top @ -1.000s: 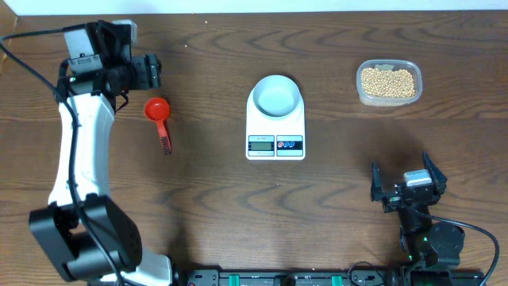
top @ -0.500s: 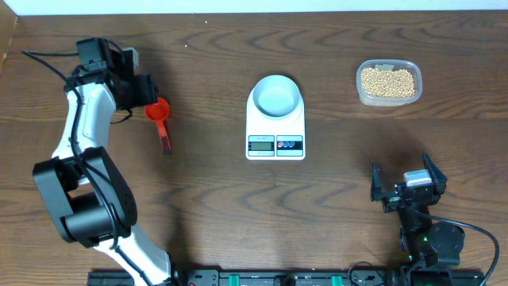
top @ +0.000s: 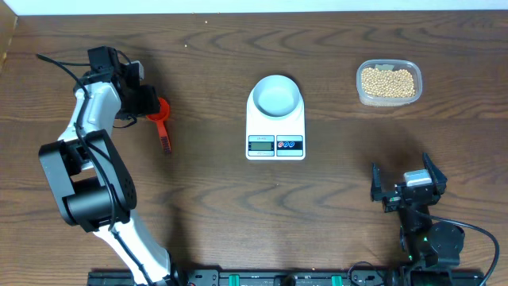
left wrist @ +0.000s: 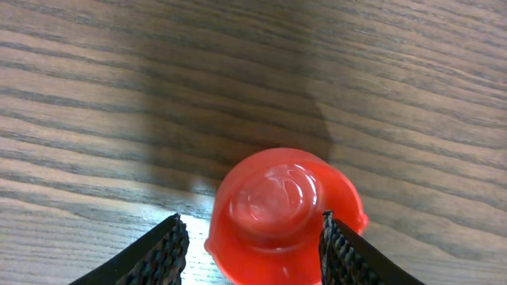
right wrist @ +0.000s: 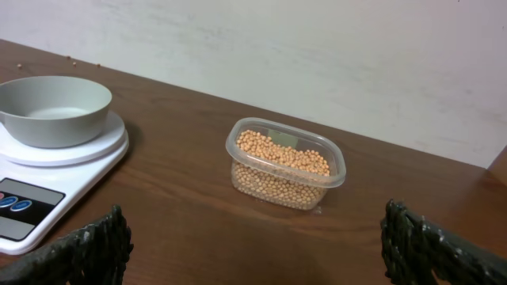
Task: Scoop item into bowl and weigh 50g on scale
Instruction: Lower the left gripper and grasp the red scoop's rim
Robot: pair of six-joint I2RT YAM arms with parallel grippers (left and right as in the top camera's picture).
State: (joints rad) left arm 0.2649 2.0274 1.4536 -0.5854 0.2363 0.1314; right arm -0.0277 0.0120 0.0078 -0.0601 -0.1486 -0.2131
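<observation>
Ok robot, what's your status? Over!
Left gripper open, straddling red scoop. Right gripper open, empty. Bowl empty on scale; beans in tub. Nothing in the way.

No legible text, brand or number in any view. Scale [top: 275, 129]: grey display [top: 261, 144] on front edge, digits too small to read. Three round buttons [top: 290, 144] beside display: markings blurred, unreadable.

I count one scale [top: 275, 145] with one display [top: 261, 144] and three buttons [top: 290, 144]. There is one bowl [top: 276, 97], one tub [top: 362, 94] and one red scoop [top: 163, 135]. The beans [top: 387, 81] are too many for me to count. I have two grippers: the left gripper [top: 151, 105] and the right gripper [top: 401, 168].
</observation>
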